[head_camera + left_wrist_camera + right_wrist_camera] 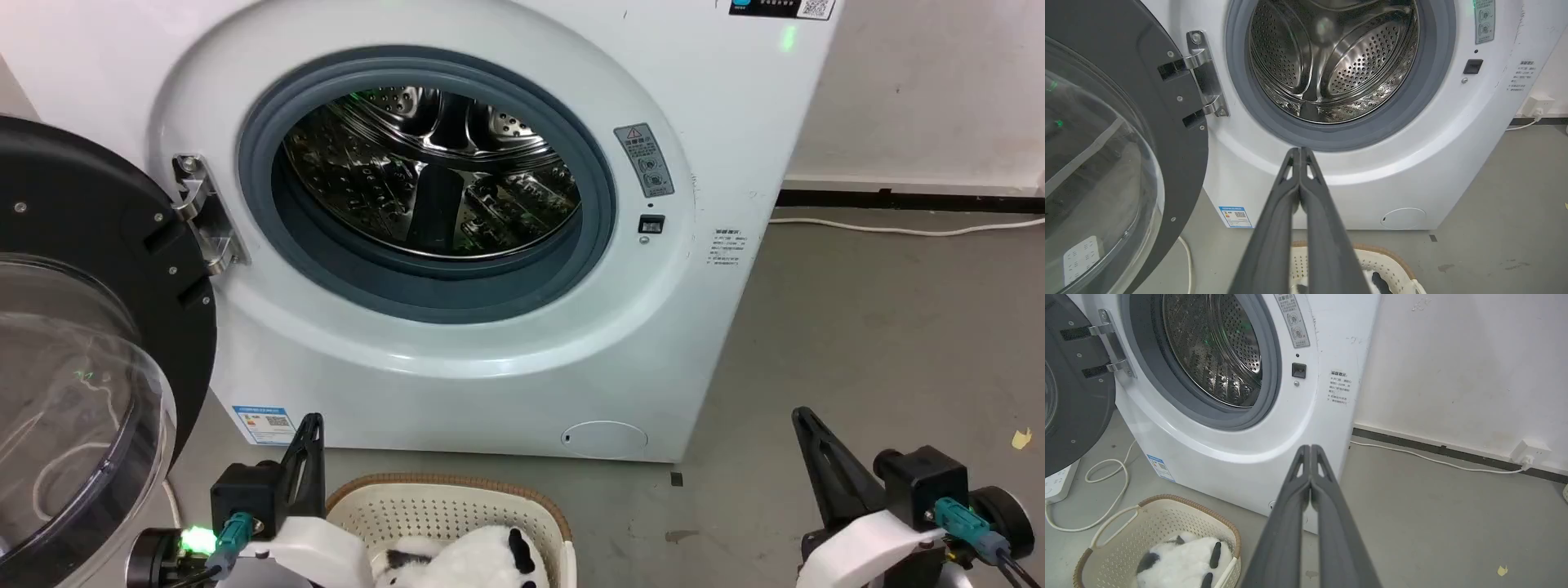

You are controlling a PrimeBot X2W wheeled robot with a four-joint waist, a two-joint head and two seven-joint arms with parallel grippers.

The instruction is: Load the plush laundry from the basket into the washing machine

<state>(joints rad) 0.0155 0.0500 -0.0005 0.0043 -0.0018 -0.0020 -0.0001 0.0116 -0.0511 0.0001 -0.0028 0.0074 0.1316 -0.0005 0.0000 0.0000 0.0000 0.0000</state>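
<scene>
The white washing machine [506,376] stands before me with its black-framed domed door [73,384] swung wide to the left. Its steel drum [433,171] looks bare inside. The cream perforated basket [445,510] with a brown rim sits on the floor just in front of the machine. The white and black plush laundry [473,563] lies in it, also seen as the plush [1184,563] in the basket [1147,526]. My left gripper [312,420] is shut, left of the basket. My right gripper [800,415] is shut, well right of it, holding nothing.
A white cable [1106,477] loops on the grey floor left of the basket, near a power strip [1059,482]. Another cable [1433,459] runs along the wall to a socket [1529,453]. Open floor [882,327] lies to the machine's right.
</scene>
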